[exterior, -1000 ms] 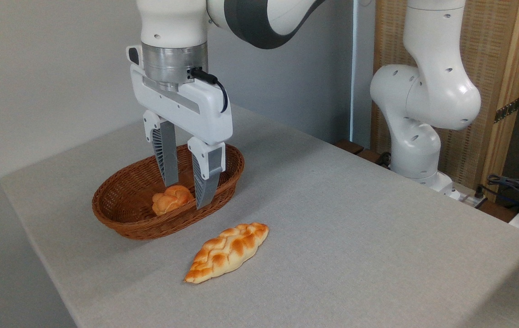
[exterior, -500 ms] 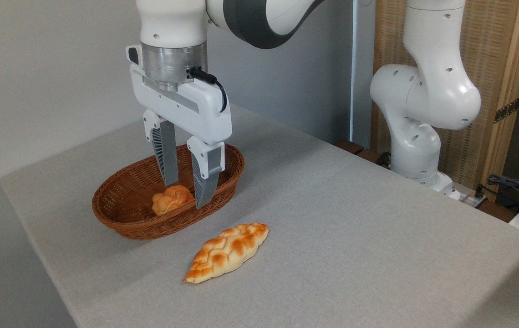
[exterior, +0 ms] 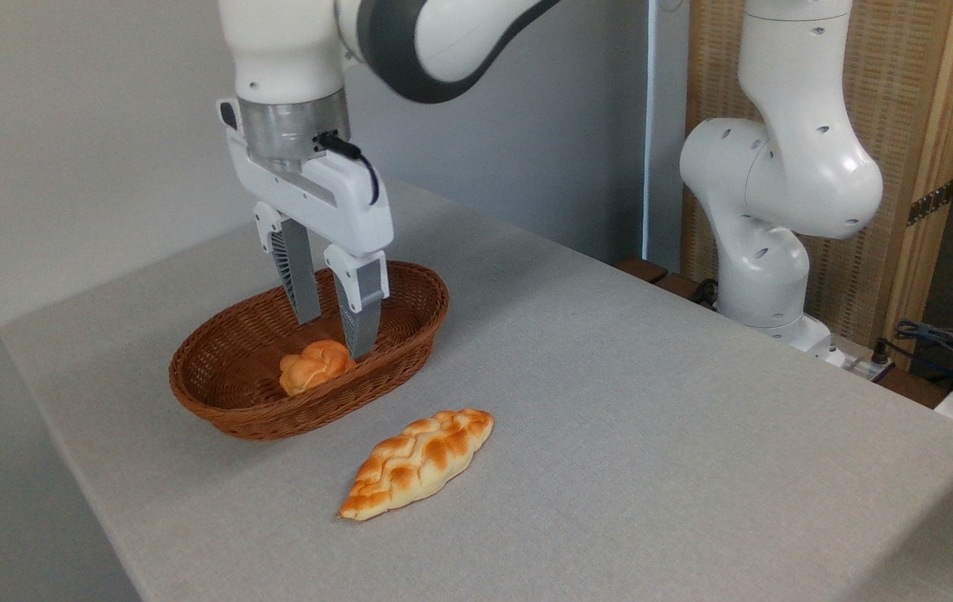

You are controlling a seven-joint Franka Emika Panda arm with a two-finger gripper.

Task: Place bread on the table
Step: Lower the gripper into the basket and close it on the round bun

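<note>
Over the basket (exterior: 226, 393) I see my tool (exterior: 333, 334) has shifted left and farther back, jaws parted and empty; bread (exterior: 313, 368) sits ungrasped, not on the bench (exterior: 652, 418).

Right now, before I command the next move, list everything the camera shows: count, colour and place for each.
bread: one, golden-orange round bun, lying inside the basket, near its front wall.
basket: one, brown wicker oval, on the left part of the table.
braided loaf: one, golden with browned patches, lying on the table in front of the basket, to its right.
table: one, light grey, fills the lower picture.
slatted screen: one, light wood, behind the arm's base at right.
cables: several, dark, at the far right edge.
arm: one, white, base at the table's right rear.
gripper: one, white with grey fingers, open, just above the bread, not holding it.
</note>
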